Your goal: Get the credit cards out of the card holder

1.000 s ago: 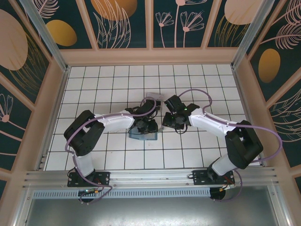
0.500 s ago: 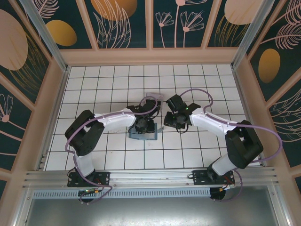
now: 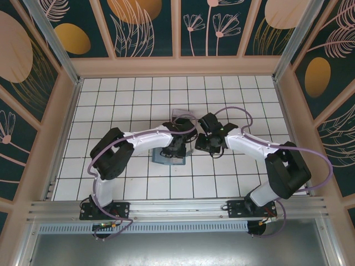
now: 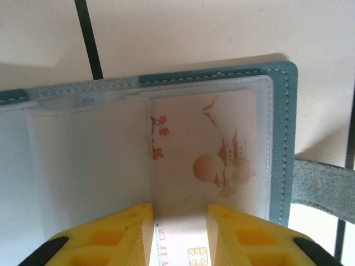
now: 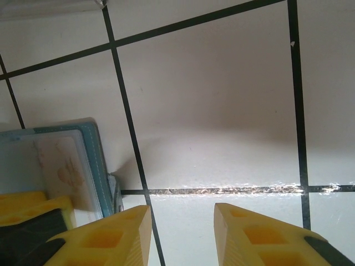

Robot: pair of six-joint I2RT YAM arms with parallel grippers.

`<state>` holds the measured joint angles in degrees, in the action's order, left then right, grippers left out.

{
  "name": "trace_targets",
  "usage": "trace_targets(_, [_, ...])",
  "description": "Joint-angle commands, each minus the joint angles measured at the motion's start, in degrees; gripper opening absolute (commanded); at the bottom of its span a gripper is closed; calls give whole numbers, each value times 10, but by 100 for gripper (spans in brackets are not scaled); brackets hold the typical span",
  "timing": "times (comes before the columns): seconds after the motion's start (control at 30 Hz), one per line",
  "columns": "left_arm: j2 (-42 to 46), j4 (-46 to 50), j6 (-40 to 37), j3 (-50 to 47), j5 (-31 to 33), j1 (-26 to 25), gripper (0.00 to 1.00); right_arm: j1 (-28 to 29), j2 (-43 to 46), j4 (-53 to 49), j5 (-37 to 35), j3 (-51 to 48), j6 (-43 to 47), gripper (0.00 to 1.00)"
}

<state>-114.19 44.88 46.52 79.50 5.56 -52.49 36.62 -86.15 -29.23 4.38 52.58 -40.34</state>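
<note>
Top external view: over the last second the left arm has stretched out, its elbow swinging toward the middle. The left gripper [image 3: 177, 146] now sits over the card holder [image 3: 165, 159], which has not shifted from mid-table, at 6 o'clock from the clear tray [image 3: 182, 114]. The right gripper [image 3: 204, 145] waits at 3 o'clock from the holder, jaws parted over bare tile. In the left wrist view the holder lies open with a credit card [image 4: 211, 166], orange pagoda print, in its clear pocket. The card's long axis runs 12 to 6, its chip [image 4: 195, 256] end at 6, toward the fingers. The left jaws stand apart, the card flat beneath them, and no pinch shows. The pull-out is probably only starting.
</note>
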Motion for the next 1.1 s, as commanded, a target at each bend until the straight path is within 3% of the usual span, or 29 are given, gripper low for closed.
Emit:
trace_targets(0.0, [-28, 95, -11, 31, 63, -11, 34, -6, 18, 12, 3, -12, 14, 36])
trace_targets(0.37, [-47, 172, 0, 81, 134, -18, 38, -14, 16, 24, 12, -19, 17, 36])
trace_targets(1.07, [-15, 216, 3, 86, 230, -12, 42, -13, 16, 33, 35, -11, 5, 36])
